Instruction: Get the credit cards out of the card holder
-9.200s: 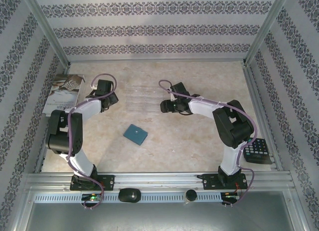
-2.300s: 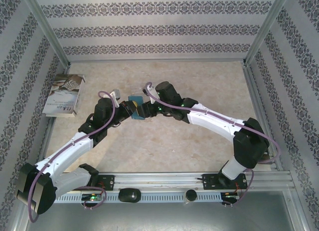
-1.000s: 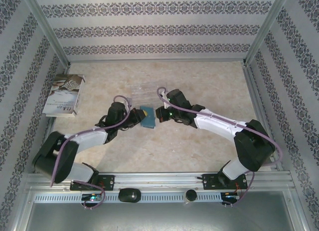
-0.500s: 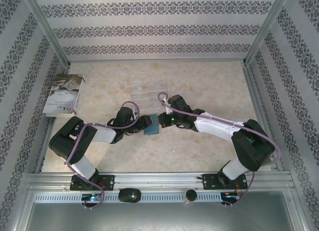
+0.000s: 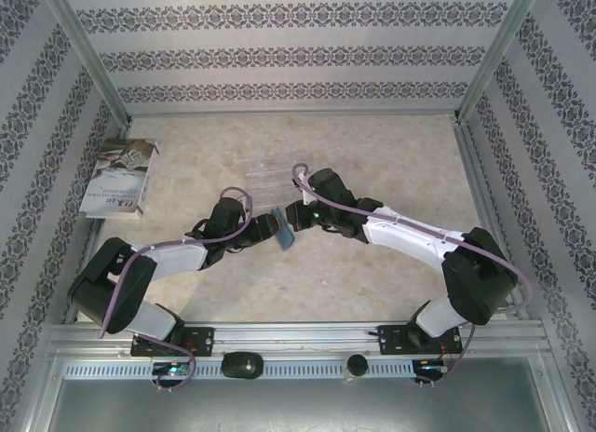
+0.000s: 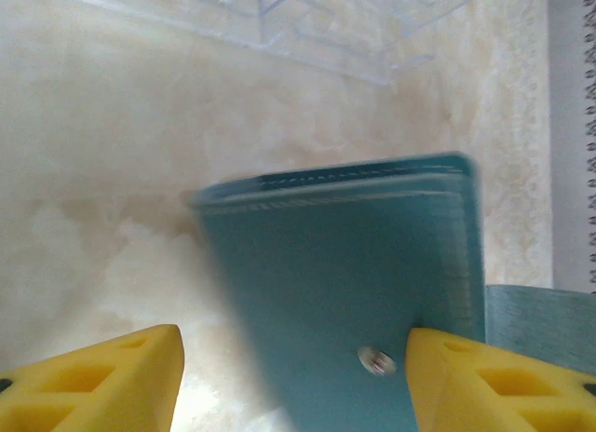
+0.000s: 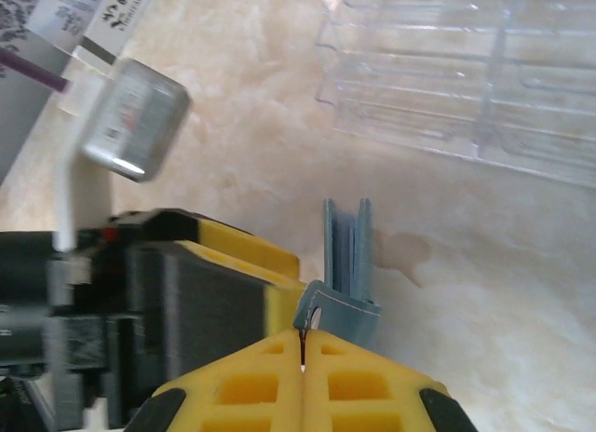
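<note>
We've got the card holder (image 5: 282, 229) held edge-up mid-table near the clear tray (image 7: 447, 87), right gripper (image 7: 303, 348) pinching its thin tab, left gripper (image 6: 293, 362) jaws spread either side; we judge it light, floppy and slick, so grab a panel's stitched edge.

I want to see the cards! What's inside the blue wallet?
The card holder has its teal panels close together, so only its outside and top edges show. Anything tucked inside, like credit cards, is covered by the panels. The right end effector pinches its tab.
</note>
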